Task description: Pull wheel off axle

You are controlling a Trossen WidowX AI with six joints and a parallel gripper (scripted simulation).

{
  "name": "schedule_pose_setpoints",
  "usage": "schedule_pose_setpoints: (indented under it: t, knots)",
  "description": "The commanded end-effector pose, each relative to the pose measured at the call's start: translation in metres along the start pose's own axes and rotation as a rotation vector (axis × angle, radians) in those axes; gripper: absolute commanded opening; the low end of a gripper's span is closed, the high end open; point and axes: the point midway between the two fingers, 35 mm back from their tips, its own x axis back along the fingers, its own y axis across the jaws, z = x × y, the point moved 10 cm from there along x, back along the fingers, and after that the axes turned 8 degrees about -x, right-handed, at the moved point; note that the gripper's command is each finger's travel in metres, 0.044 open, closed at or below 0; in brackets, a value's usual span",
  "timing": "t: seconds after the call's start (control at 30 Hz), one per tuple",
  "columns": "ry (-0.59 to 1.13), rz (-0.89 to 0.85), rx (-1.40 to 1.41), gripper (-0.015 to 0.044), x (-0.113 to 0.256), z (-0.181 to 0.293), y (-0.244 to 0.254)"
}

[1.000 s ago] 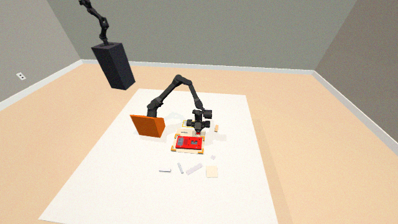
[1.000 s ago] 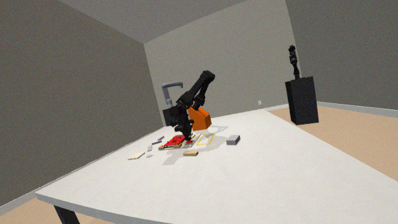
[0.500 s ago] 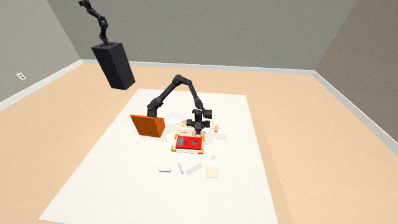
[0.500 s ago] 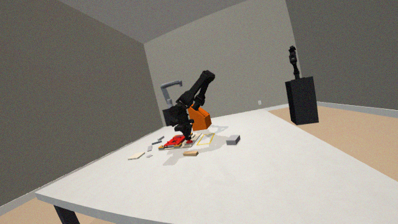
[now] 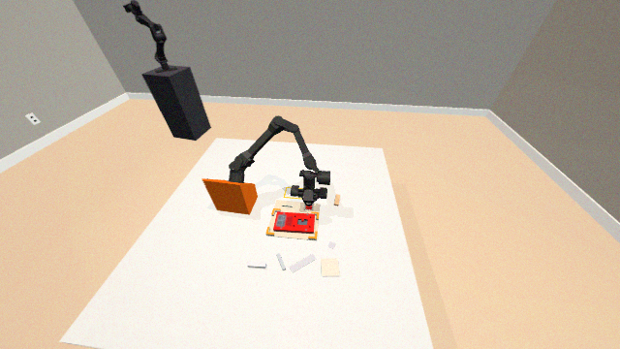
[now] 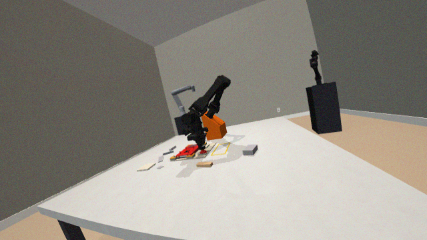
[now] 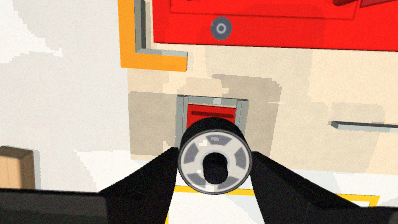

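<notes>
The wheel [image 7: 187, 162], black with a light grey spoked face, sits around the dark upright axle [image 7: 215, 169], whose end shows in its hub. My gripper [image 5: 308, 204] [image 6: 202, 149] [image 7: 213, 156] is shut on the wheel, one black finger on each side. Under the wheel is a red block [image 7: 212, 111] between grey rails. Whether the wheel has risen along the axle cannot be told. The marked area, a yellow outline [image 5: 285, 193] [image 6: 218, 155] [image 7: 362, 197], lies on the table just beyond the board, partly hidden by the gripper.
A red panel [image 5: 294, 216] [image 6: 187, 152] [image 7: 280, 37] lies on the beige board between orange corners. A wooden block [image 5: 337, 200] [image 6: 204, 165] [image 7: 15, 167] lies beside the board. A grey block [image 6: 250, 150] and an orange box [image 5: 232, 198] [image 6: 215, 128] stand farther off.
</notes>
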Motion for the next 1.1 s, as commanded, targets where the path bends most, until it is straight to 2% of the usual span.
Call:
schedule_pose_setpoints:
  t: [0.0,1.07]
  knots:
    - [0.000,-0.005,-0.001,0.0000,0.005,-0.001,0.001]
    - [0.000,-0.006,-0.005,0.0000,0.015,-0.001,0.001]
